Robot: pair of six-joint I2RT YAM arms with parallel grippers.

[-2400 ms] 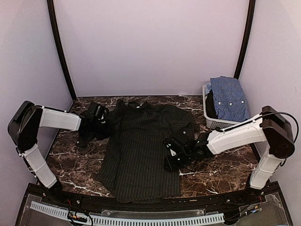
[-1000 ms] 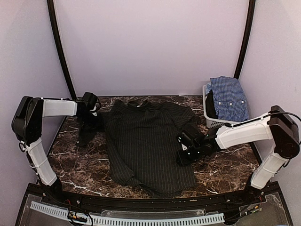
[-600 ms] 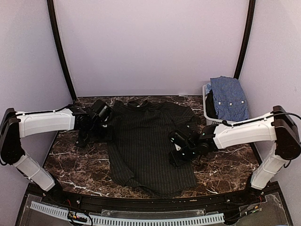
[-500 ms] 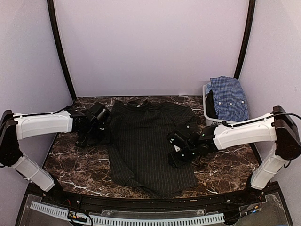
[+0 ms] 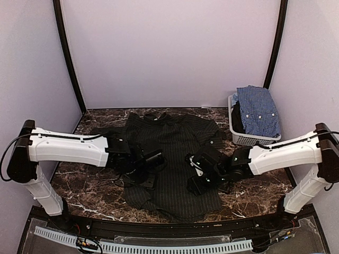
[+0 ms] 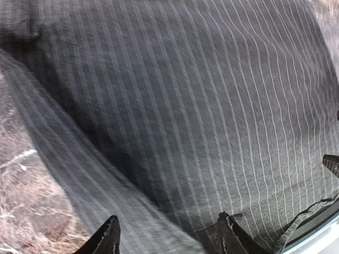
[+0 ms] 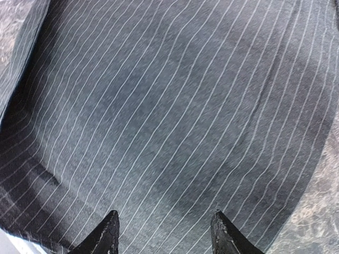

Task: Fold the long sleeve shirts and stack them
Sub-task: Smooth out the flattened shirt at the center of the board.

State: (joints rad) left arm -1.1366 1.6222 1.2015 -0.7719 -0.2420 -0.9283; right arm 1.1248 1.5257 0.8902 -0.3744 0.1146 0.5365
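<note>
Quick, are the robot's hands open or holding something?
Left gripper: open, empty, over the black shirt.
Right gripper: open, empty, over it too.

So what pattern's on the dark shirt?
Black cloth shirt: thin light pinstripes, clearest from right wrist.

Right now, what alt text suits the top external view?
A black pinstriped shirt lies spread on a marble table, the left end effector and right end effector over it. A blue checked shirt sits in a white basket.
</note>
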